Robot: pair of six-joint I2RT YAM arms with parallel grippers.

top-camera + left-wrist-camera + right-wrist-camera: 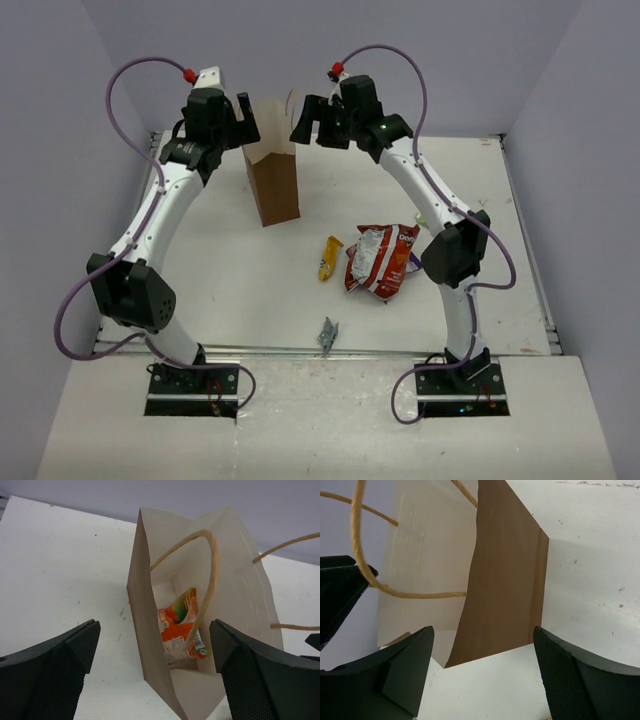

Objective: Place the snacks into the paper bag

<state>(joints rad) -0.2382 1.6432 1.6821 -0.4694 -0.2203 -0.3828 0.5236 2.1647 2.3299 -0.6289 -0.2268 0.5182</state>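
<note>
1. Nearest the arm bases, at 6 o'clock on the white table (250,300), lies a small grey scrap (328,335). It is crumpled and foil-like. We judge it to be litter and not part of the job.
2. Near the table's middle the slim yellow bar (330,257) lies flat in a glossy wrapper. Just beside it, at its 3 o'clock, sits the red-and-white chip bag (380,262), puffy and crinkled, close to the right arm's elbow. Both are out in the open, so we reckon either arm could come down on them. Whether more snacks hide under that arm, we cannot tell.
3. Farther off, at about 11 o'clock, the paper bag (272,175) stands upright with its mouth open. It is stiff kraft paper, brown outside and white inside, with sharp folded sides. Its thin twisted cord handles (212,570) loop over the opening. Standing this way, it lets packets simply drop in.
4. At the bottom of the bag the orange packet (179,625) leans against a wall, shiny and printed.
5. The left gripper (238,122) hangs at 9 o'clock of the bag's mouth and the right gripper (312,120) at 3 o'clock. Both have their jaws spread wide and hold nothing. Their black pads (55,680) look mesh-textured. We judge they flank the mouth to keep it spread.
</note>
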